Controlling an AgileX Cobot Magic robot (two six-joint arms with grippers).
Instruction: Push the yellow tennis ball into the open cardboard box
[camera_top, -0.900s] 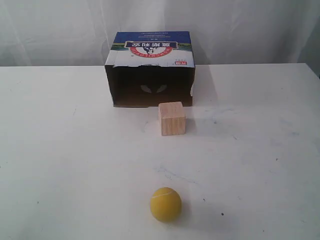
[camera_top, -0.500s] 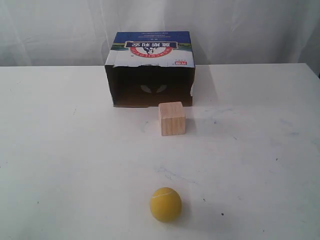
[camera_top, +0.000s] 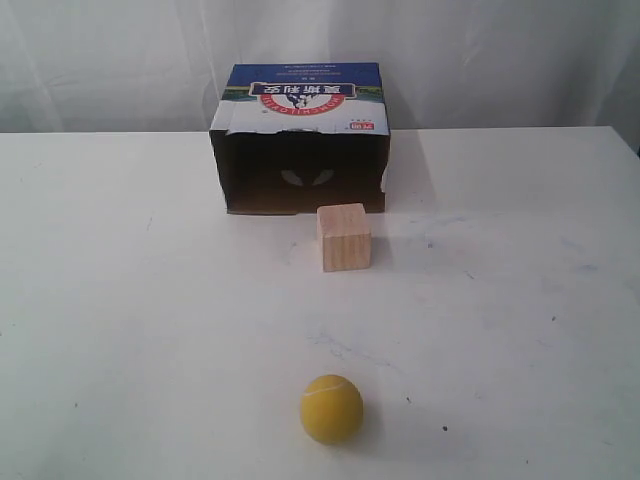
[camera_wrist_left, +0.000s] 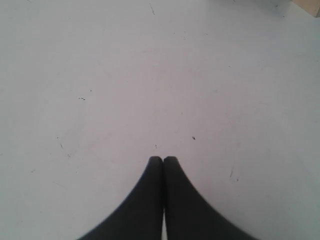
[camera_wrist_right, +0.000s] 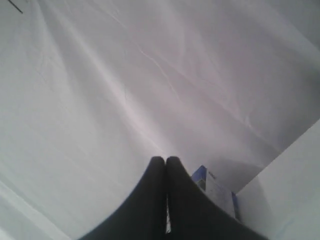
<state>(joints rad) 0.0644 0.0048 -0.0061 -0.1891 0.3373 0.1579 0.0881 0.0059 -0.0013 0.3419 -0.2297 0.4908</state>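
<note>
Nearest the front edge of the white table (camera_top: 120, 300) sits the small mustard-yellow fuzzy tennis ball (camera_top: 331, 408), alone on bare tabletop about midway across, its pale seam turned up. Further back, almost dead ahead of it and a shade to the right, stands a pale wooden cube (camera_top: 344, 237), just in front of the brown cardboard box with the blue printed top (camera_top: 300, 140). The box lies with its dark mouth facing the ball, and behind it hangs a white curtain (camera_top: 120, 60). So the ball's straight line to the box runs into the cube – the free part of the mouth lies to the cube's left, and I'd judge the push has to angle that way or go round. Neither arm shows in the exterior view, so I can't say which is nearer the ball; it sits so close to the middle that either side could take it. The left gripper (camera_wrist_left: 163, 160) has its two dark fingers pressed together with nothing between them, and it looks down on empty, lightly scuffed table with only a tan corner of something at the frame's edge. The ball is not in its sight. The right gripper (camera_wrist_right: 165, 159) is likewise pinched closed and empty, but tipped up toward the curtain, with a blue corner of the box just past its fingers. From that pose I'd guess it must drop and swing round behind the ball before any push can start.
</note>
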